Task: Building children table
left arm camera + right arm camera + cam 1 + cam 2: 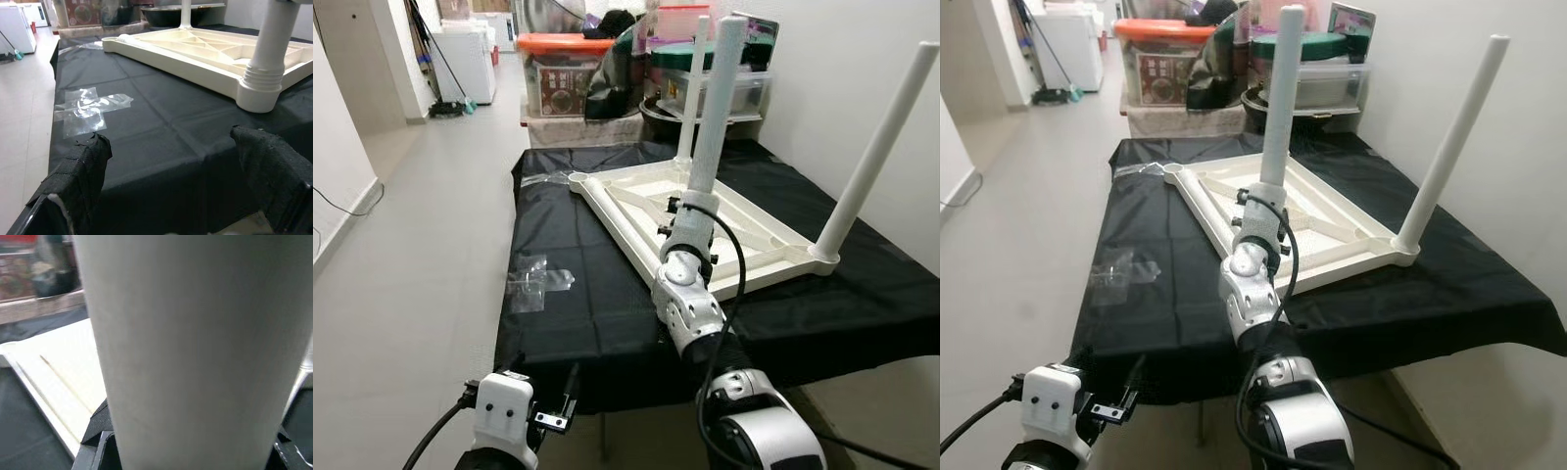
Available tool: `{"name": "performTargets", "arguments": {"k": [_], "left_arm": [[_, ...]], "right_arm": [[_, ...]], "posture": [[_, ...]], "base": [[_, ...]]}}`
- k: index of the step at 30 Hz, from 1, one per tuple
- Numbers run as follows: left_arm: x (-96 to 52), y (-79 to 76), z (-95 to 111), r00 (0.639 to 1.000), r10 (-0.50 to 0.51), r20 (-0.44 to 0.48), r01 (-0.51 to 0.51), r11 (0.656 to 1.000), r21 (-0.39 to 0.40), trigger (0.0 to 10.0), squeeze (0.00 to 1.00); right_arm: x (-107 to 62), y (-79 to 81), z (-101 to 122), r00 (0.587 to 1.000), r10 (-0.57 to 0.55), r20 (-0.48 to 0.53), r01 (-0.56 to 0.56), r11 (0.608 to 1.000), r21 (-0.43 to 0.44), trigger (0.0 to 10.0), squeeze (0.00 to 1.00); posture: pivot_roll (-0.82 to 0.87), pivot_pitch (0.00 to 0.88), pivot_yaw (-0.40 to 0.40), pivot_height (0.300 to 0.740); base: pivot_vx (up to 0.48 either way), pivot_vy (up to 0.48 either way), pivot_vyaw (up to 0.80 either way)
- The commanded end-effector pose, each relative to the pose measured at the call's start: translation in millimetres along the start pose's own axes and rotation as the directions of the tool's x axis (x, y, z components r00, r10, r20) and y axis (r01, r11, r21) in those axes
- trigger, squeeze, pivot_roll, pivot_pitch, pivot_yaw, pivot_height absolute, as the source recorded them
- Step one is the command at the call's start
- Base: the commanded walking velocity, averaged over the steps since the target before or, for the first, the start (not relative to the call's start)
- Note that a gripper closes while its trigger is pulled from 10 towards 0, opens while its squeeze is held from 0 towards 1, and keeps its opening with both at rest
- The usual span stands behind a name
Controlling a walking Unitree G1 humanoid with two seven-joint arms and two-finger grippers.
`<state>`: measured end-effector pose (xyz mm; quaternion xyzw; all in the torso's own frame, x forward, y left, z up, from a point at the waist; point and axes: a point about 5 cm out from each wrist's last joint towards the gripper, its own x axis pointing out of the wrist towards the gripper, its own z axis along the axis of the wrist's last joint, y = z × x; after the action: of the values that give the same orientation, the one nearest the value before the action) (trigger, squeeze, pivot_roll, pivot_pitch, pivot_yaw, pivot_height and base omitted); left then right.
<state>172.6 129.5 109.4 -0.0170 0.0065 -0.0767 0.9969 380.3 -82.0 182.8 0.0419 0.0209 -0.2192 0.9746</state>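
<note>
Nearest the camera, the right gripper reaches up from the near edge of the black-covered table and clasps the near leg low on its shaft, the white tube standing between its fingers and pressed close against the wrist camera. That leg stands upright in the near corner of the overturned white tabletop, which lies across the middle of the black cover. A second leg rises tilted from the tabletop's right corner, and a third leg stands at the far corner; the left corner socket holds none. Left gripper hovers low at the table's near left edge, fingers spread wide with nothing between them, well apart from the tabletop. Clear plastic wrapping lies flat near the left edge.
</note>
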Motion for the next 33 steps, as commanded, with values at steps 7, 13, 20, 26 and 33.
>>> {"name": "performTargets", "arguments": {"k": [7, 13, 20, 26, 33], "left_arm": [[2.0, -5.3, 2, 1.0, -0.021, 0.0, 0.021, 1.0, 0.012, 10.0, 0.0], [2.7, -6.0, 1, 1.0, -0.027, -0.003, 0.027, 1.0, 0.014, 10.0, 0.0], [2.0, -7.8, 0, 0.999, -0.034, -0.007, 0.034, 0.999, 0.014, 10.0, 0.0], [2.5, -7.4, -1, 0.999, -0.034, -0.008, 0.034, 0.999, 0.015, 10.0, 0.0], [4.0, -7.4, -1, 0.999, -0.038, -0.007, 0.038, 0.999, 0.017, 10.0, 0.0]], "right_arm": [[-14.2, 8.3, -31, 0.978, -0.047, -0.204, 0.067, 0.994, 0.089, 3.1, 0.0], [-16.0, 18.6, -26, 0.985, 0.083, -0.149, -0.071, 0.994, 0.088, 10.0, 0.0], [-10.1, 13.9, -21, 0.988, 0.119, -0.093, -0.114, 0.992, 0.061, 10.0, 1.0], [-3.4, 9.9, -14, 0.98, 0.198, -0.033, -0.195, 0.978, 0.071, 10.0, 0.0], [7.3, 5.2, -8, 0.889, 0.458, 0.029, -0.458, 0.881, 0.122, 10.0, 0.0]], "posture": [[0.08, 0.015, -0.015, 0.74], [0.07, 0.015, -0.014, 0.74], [0.07, 0.013, -0.01, 0.74], [0.07, 0.009, -0.008, 0.74], [0.06, 0.001, -0.007, 0.74]], "base": [[0.0, 0.0, 0.0], [0.0, 0.0, 0.0], [0.0, 0.0, 0.0], [0.0, 0.0, 0.0], [0.0, 0.0, 0.0]]}}
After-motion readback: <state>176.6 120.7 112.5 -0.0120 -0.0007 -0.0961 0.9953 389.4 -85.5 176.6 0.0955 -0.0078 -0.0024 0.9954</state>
